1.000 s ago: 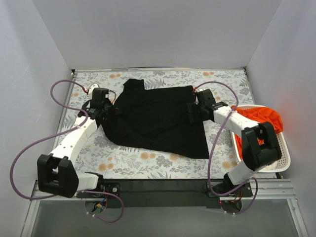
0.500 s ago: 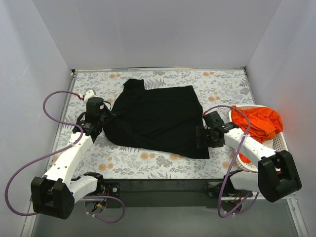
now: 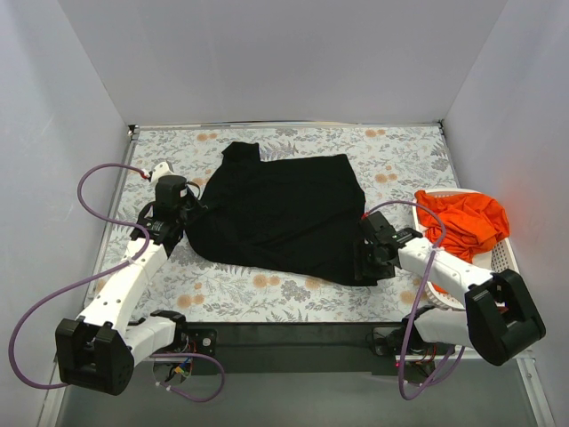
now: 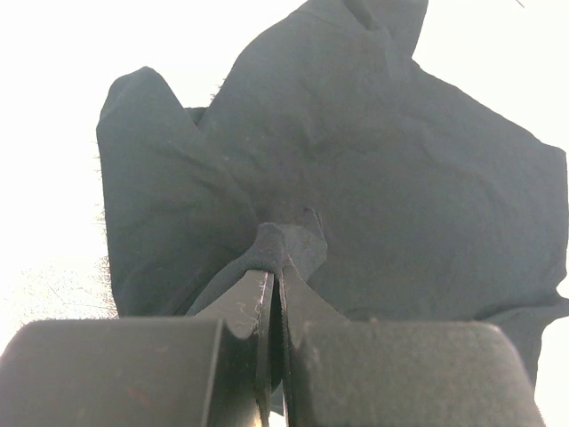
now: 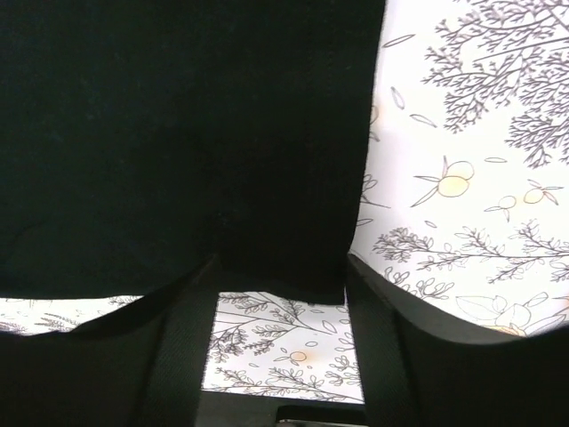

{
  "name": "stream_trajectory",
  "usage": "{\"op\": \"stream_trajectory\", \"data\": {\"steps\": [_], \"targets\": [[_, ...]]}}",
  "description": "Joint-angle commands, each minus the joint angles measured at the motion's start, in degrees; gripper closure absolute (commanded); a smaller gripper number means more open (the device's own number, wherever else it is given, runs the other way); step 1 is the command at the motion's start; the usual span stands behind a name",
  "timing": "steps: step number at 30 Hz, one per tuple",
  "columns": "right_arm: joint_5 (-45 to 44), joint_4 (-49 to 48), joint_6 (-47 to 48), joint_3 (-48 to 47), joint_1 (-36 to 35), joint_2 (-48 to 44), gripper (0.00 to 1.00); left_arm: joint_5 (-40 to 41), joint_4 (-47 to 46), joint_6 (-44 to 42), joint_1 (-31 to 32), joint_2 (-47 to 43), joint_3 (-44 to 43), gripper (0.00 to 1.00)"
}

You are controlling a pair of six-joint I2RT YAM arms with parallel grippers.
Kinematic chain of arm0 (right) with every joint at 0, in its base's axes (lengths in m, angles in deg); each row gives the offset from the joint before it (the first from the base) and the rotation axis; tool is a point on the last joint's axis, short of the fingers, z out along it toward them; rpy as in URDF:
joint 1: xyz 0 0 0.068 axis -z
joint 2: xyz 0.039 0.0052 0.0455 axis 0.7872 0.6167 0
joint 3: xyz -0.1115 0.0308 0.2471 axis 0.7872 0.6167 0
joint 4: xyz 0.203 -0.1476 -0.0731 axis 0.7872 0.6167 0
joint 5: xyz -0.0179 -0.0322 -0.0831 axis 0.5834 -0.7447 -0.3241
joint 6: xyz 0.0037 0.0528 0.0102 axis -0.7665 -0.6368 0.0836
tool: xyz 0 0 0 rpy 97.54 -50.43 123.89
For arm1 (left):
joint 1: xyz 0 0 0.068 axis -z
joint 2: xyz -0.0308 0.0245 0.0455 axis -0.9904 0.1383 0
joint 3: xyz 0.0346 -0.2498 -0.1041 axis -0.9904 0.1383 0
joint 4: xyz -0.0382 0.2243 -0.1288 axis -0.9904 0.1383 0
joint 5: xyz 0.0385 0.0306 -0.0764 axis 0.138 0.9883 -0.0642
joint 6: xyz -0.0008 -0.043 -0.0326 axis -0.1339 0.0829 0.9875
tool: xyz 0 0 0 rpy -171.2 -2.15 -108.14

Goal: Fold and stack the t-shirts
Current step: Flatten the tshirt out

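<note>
One black t-shirt (image 3: 276, 213), lengthwise left-to-right

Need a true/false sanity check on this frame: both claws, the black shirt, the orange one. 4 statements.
1. The left claw is shut on a pinch of the black t-shirt. True.
2. The right claw is clamped shut on the shirt's hem. False: its jaws stand open, with the shirt's near right corner between them.
3. The orange shirt lies flat on the table next to the black one. False: it sits bunched in the white basket at the right edge.
4. The black t-shirt lies spread out on the floral table, not yet folded into a stack. True.
</note>
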Motion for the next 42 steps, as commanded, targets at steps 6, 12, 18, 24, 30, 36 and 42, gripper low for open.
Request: {"op": "stream_trajectory", "data": {"steps": [6, 12, 18, 24, 30, 36, 42], "targets": [[0.6, 0.81, -3.07, 1.04, -5.59, 4.03, 0.78, -0.09, 0.14, 2.33, -0.45, -3.31, 2.11, 1.0], [-7.91, 5.19, 1.83, -9.75, -5.51, 0.17, 0.99, 3.41, 5.85, 2.78, -0.54, -5.33, -4.11, 1.0], [-19.35, 11.79, 8.69, -36.33, -3.4, -1.5, 0.99, 9.92, 8.32, 0.06, -0.54, -4.11, -23.17, 1.0], [-26.21, 11.71, 17.92, -62.38, -1.99, 0.95, 0.99, 13.44, 7.97, -2.84, -0.54, 0.02, -45.91, 1.0], [-25.34, 9.6, 24.95, -77.88, -1.99, -1.76, 0.99, 12.92, 2.8, -6.45, -0.54, -2.07, -58.86, 1.0], [-17.35, 2.75, 30.15, -77.36, -1.99, -11.87, 0.99, 8.35, -2.31, -10.58, -0.54, -6.65, -64.32, 1.0], [-12.41, 2.3, 32.61, -78.68, -1.99, -13.81, 0.99, 1.58, -2.31, -12.25, -0.54, -2.1, -72.32, 1.0]]}}
